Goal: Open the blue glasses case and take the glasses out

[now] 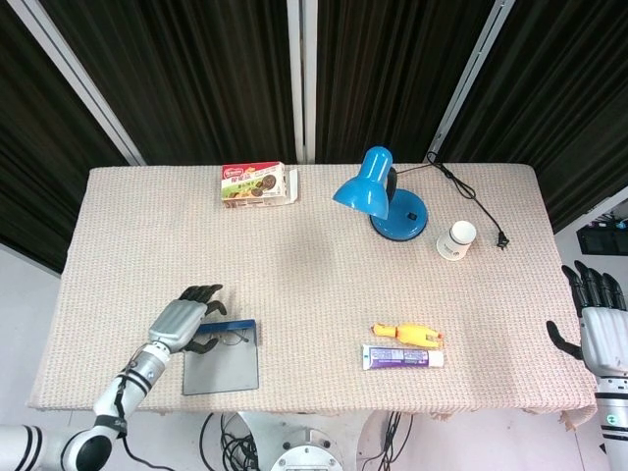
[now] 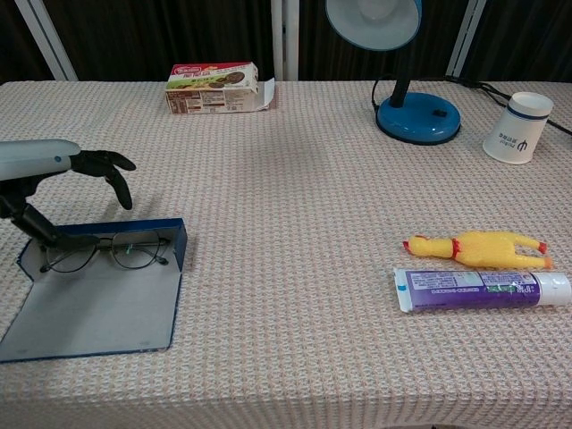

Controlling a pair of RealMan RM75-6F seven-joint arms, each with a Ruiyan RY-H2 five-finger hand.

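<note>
The blue glasses case (image 2: pixel 98 313) lies open near the table's front left, lid flat, also in the head view (image 1: pixel 221 371). The thin-framed glasses (image 2: pixel 114 249) rest in its far tray, folded, seen from above too (image 1: pixel 234 339). My left hand (image 2: pixel 49 161) hovers over the case's far left corner with its fingers (image 2: pixel 112 170) spread apart and its thumb reaching down beside the left lens; it holds nothing. From above, the left hand (image 1: pixel 182 322) covers the case's left end. My right hand (image 1: pixel 597 319) is held up, fingers apart, beyond the table's right edge.
A biscuit box (image 1: pixel 257 184) sits at the far edge, with a blue desk lamp (image 1: pixel 378 196), its cord (image 1: pixel 471 191) and a white cup (image 1: pixel 456 239) at the far right. A yellow rubber chicken (image 2: pixel 474 248) and a toothpaste tube (image 2: pixel 481 288) lie front right.
</note>
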